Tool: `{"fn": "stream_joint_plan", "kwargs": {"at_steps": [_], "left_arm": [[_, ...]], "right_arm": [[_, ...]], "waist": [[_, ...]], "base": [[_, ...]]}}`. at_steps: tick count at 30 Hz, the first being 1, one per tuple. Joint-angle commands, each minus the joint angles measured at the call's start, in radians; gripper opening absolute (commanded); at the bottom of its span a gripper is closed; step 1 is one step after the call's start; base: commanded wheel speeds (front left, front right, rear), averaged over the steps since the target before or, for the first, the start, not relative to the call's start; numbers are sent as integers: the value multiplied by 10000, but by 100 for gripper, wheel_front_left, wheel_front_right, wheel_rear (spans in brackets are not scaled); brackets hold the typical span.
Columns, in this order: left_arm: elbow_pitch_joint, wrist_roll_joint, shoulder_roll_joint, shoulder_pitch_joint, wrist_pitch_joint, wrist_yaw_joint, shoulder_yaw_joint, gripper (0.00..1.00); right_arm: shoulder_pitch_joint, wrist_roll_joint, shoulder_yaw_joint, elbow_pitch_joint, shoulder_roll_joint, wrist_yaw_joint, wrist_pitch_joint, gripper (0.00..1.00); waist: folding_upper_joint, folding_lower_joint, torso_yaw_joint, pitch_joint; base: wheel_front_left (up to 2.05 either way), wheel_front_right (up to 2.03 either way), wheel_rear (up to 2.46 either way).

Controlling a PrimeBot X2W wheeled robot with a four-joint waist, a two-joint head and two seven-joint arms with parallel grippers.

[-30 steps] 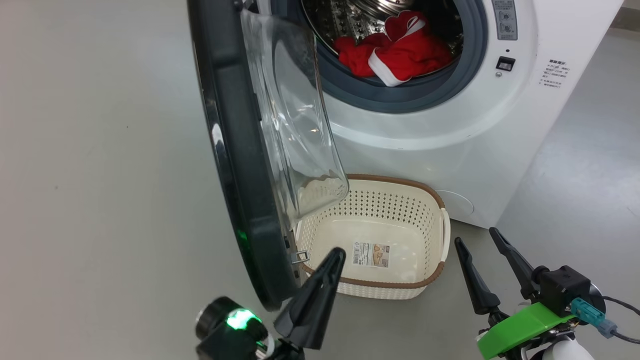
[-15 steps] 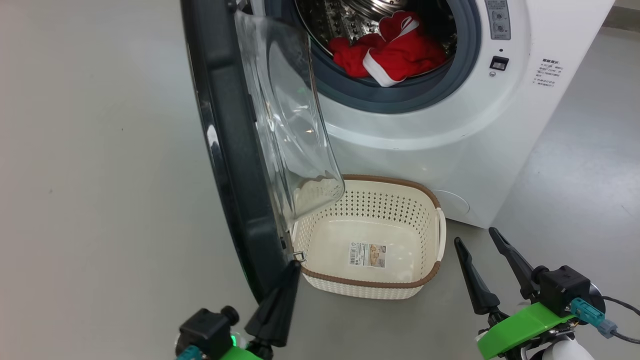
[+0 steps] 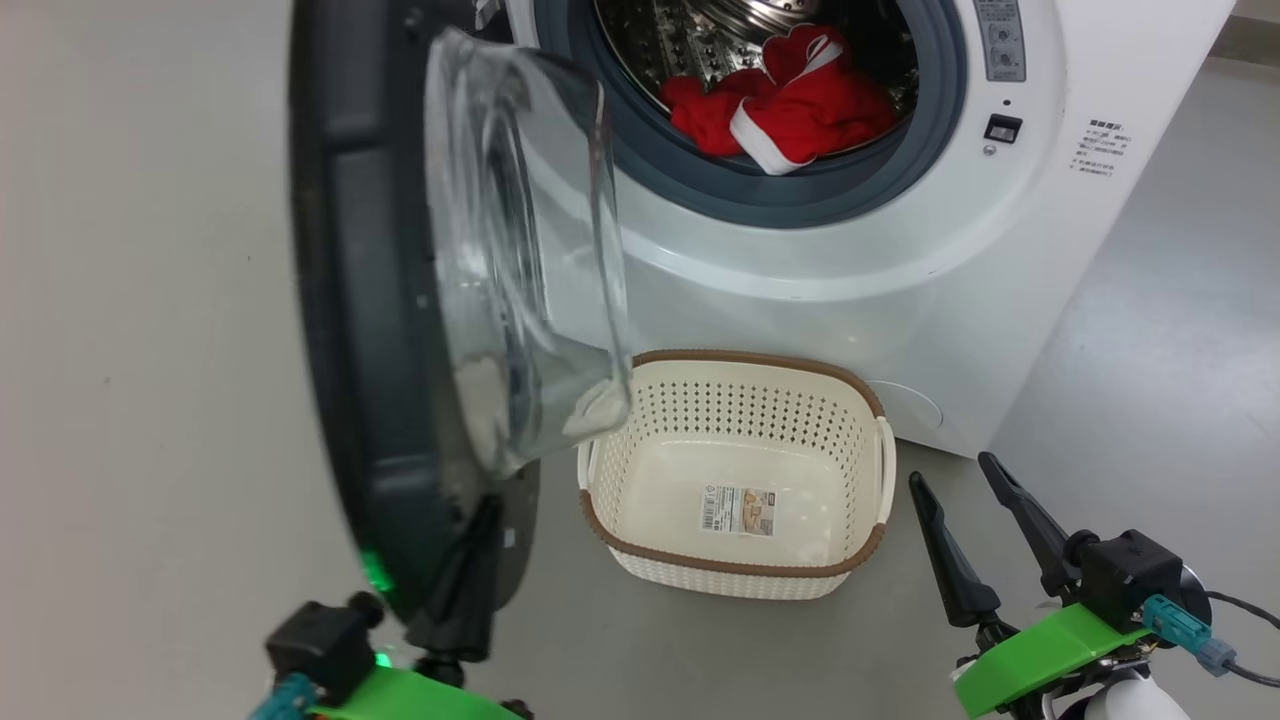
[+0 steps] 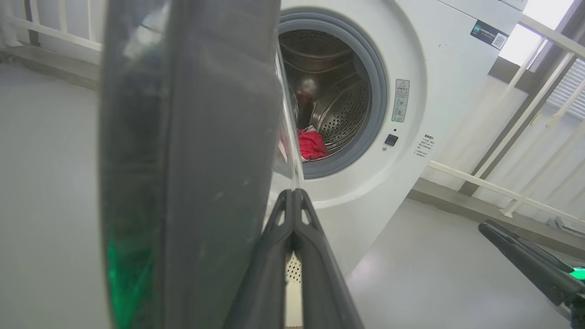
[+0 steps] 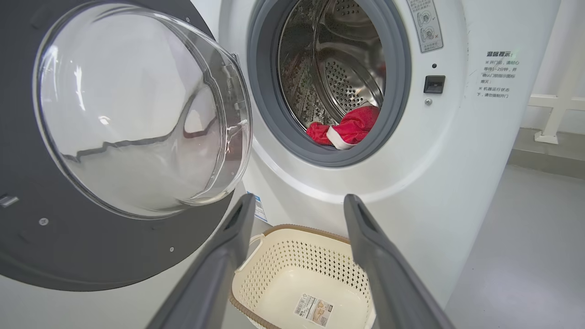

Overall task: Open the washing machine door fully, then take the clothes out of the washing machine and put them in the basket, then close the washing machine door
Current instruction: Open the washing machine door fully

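glass of the washing machine door (image 3: 370,300) covers your basket (image 3: 760,357) corner; left gripper (image 3: 483,520) pressed together beside its rim, right gripper (image 3: 950,470) spread.

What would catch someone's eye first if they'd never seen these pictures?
The large round door with a glossy black rim and bulging clear glass window stands open at the left foreground. Behind it, a bright red fabric garment with white cuffs lies in the steel drum of the big white washing machine, and a cream perforated plastic basket sits on the floor below.
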Motion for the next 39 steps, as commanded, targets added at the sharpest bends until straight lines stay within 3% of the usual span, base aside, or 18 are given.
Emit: {"fn": "stream_joint_plan", "kwargs": {"at_steps": [1, 12, 39], "left_arm": [[-141, 158, 166, -279, -57, 152, 974, 0], [149, 1131, 306, -429, -57, -126, 3223, 0], [2529, 2676, 1822, -3029, -57, -423, 7735, 0]], "right_arm": [[-21, -96, 170, -271, -49, 65, -65, 100], [-88, -112, 155, -287, -72, 65, -65, 100], [-940, -232, 249, -321, -421, 65, -65, 100]], "waist": [[0, 0, 31, 42], [0, 0, 41, 261], [0, 0, -573, 1672]], "base": [[0, 0, 0], [0, 0, 0], [0, 0, 0]]}}
